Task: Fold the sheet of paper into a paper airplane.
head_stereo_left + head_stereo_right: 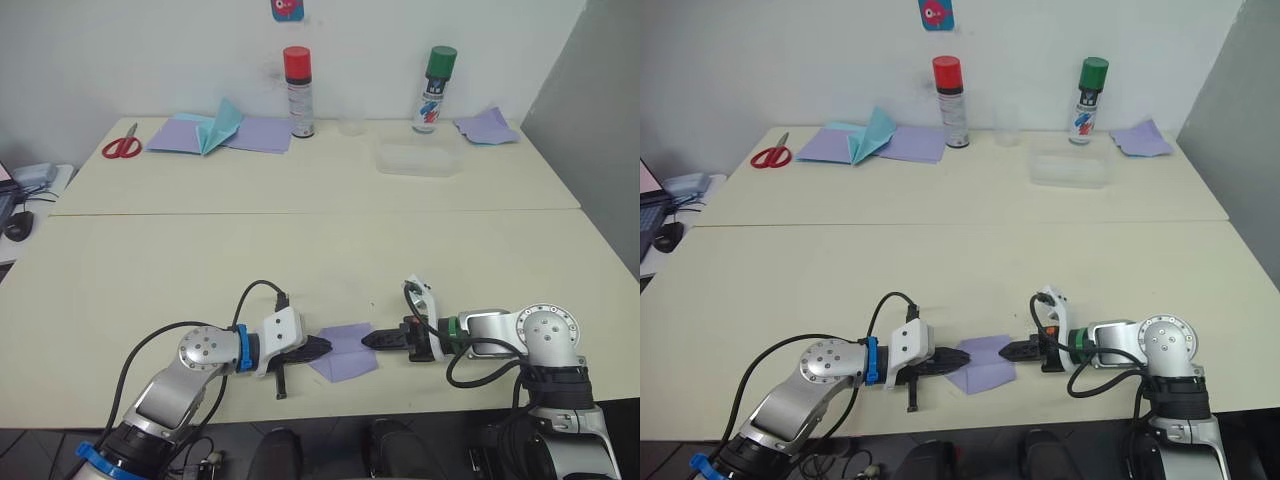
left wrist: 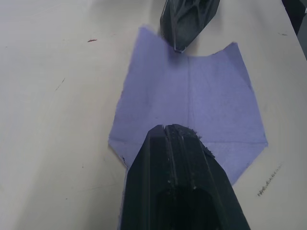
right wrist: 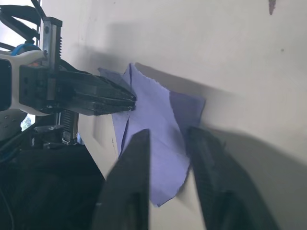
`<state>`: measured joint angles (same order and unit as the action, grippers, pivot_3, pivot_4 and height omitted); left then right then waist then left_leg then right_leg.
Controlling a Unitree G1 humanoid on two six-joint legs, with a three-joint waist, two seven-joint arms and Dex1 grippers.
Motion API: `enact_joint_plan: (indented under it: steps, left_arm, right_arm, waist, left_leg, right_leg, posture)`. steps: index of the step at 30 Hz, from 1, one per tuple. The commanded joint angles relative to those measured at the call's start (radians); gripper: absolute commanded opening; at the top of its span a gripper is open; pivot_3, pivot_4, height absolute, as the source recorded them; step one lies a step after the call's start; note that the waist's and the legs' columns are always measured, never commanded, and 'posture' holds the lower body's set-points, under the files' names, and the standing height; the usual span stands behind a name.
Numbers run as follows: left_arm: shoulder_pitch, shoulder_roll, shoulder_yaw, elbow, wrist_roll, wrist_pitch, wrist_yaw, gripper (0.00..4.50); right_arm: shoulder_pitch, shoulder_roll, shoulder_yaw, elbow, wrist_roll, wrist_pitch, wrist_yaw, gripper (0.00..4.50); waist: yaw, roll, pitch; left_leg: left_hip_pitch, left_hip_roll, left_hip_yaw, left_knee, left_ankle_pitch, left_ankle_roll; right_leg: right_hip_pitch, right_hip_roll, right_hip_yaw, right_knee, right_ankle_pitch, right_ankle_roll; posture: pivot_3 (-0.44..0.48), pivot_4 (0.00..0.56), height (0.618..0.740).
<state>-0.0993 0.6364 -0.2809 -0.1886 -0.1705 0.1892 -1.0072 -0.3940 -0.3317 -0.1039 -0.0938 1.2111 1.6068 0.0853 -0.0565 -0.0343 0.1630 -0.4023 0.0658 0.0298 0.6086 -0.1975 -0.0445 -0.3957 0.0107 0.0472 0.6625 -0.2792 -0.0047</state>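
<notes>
I press my left gripper (image 1: pixel 318 347), fingers together, on the paper (image 1: pixel 345 352) at the table's (image 1: pixel 300 260) six o'clock edge to pin it, while my right gripper (image 1: pixel 368 341), fingers apart, meets its three o'clock edge, likely to fold.
</notes>
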Motion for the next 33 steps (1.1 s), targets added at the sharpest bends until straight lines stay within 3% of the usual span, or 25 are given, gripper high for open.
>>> enact_joint_plan:
  steps: [1,12,16,19,24,27,33]
  left_arm:
    - [0.015,0.003,-0.028,0.03,0.032,0.021,0.003,0.0]
    - [0.042,0.022,0.031,0.01,0.001,0.028,0.011,0.0]
    - [0.029,0.049,0.155,-0.051,-0.113,0.085,0.01,0.0]
    - [-0.014,0.104,0.333,-0.117,-0.302,0.275,0.013,0.0]
    - [-0.061,0.196,0.456,-0.141,-0.426,0.434,-0.001,0.0]
    - [-0.062,0.225,0.463,-0.12,-0.417,0.435,-0.009,0.0]
    - [-0.056,0.191,0.407,-0.143,-0.382,0.41,0.014,0.0]
  right_arm:
    - [-0.006,-0.004,0.01,-0.032,-0.008,0.008,0.023,0.01]
    - [0.007,-0.028,-0.003,-0.099,-0.053,-0.035,0.113,0.01]
    - [-0.011,-0.052,0.002,-0.157,-0.086,-0.112,0.17,0.01]
    - [-0.058,-0.065,-0.013,-0.184,-0.088,-0.163,0.211,0.01]
    - [-0.1,-0.078,-0.021,-0.165,-0.099,-0.204,0.248,0.01]
    - [-0.106,-0.097,0.005,-0.147,-0.13,-0.226,0.28,0.01]
    - [-0.08,-0.13,0.07,-0.158,-0.197,-0.256,0.332,0.01]
  waist:
    - [0.0,0.0,0.0]
    - [0.001,0.0,0.0]
    - [0.001,0.0,0.001]
    - [0.0,-0.001,0.006]
    - [0.0,-0.004,0.009]
    - [0.001,-0.004,0.009]
    - [0.006,-0.004,0.009]
  left_leg:
    - [0.0,0.0,0.0,0.0,0.0,0.0]
    - [-0.012,-0.001,0.0,0.0,0.0,0.0]
    - [-0.015,-0.001,-0.001,0.0,0.0,0.0]
    - [-0.016,-0.001,-0.001,0.0,0.0,0.0]
    - [-0.017,-0.002,-0.001,0.001,0.0,0.0]
    - [-0.017,-0.002,0.0,0.0,0.0,0.0]
    - [-0.021,-0.002,0.001,0.001,-0.001,0.001]
  right_leg:
    - [0.0,0.0,0.0,0.0,0.001,0.002]
    - [-0.012,0.003,-0.001,0.0,0.003,0.004]
    - [-0.015,0.004,-0.002,0.001,0.003,0.004]
    - [-0.015,0.004,-0.002,0.001,0.003,0.004]
    - [-0.016,0.006,-0.004,0.001,0.002,0.004]
    - [-0.016,0.005,-0.003,0.001,0.002,0.004]
    - [-0.02,0.003,-0.003,0.0,0.002,0.004]
  posture:
    - [0.0,0.15,0.74]
    - [0.0,0.15,0.74]
    - [0.0,0.15,0.74]
    - [0.0,0.15,0.74]
    - [0.0,0.15,0.74]
    - [0.0,0.15,0.74]
    - [0.0,0.15,0.74]
